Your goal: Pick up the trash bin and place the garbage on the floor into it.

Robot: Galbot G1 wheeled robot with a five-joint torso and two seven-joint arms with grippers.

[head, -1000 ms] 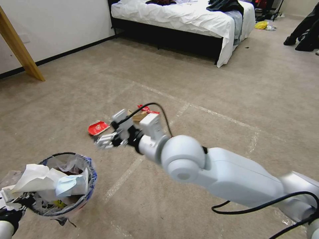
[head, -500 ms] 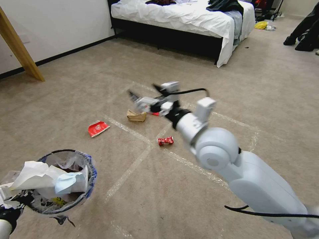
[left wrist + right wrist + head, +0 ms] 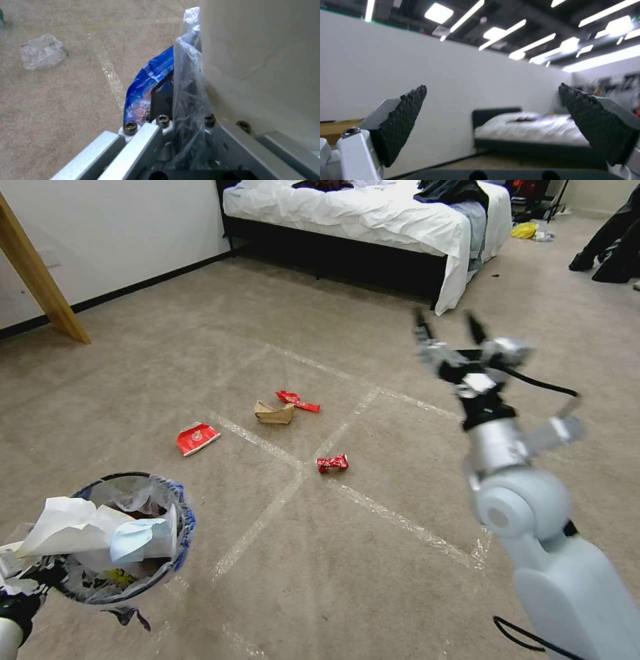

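Observation:
The trash bin [image 3: 127,540], lined with clear plastic and holding white paper and a blue mask, hangs at the lower left. My left gripper [image 3: 17,590] is shut on its rim; in the left wrist view the liner [image 3: 190,95] is pinched at the gripper [image 3: 180,112]. Garbage lies on the carpet floor [image 3: 400,593]: a flat red packet [image 3: 197,437], brown paper [image 3: 273,413], a red wrapper [image 3: 297,401] and a crushed red can [image 3: 332,463]. My right gripper [image 3: 447,323] is raised at the right, open and empty, its pads [image 3: 403,120] wide apart.
A bed [image 3: 373,220] with white sheets stands at the back, with a slanted wooden beam [image 3: 40,280] by the left wall. A person's legs in dark trousers are far right. A crumpled clear plastic piece [image 3: 41,51] rests on the carpet near the bin.
My right arm has swung from beside the bin up and to the right, uncovering the wrapper, the brown paper and the can. The bin stays held at the lower left.

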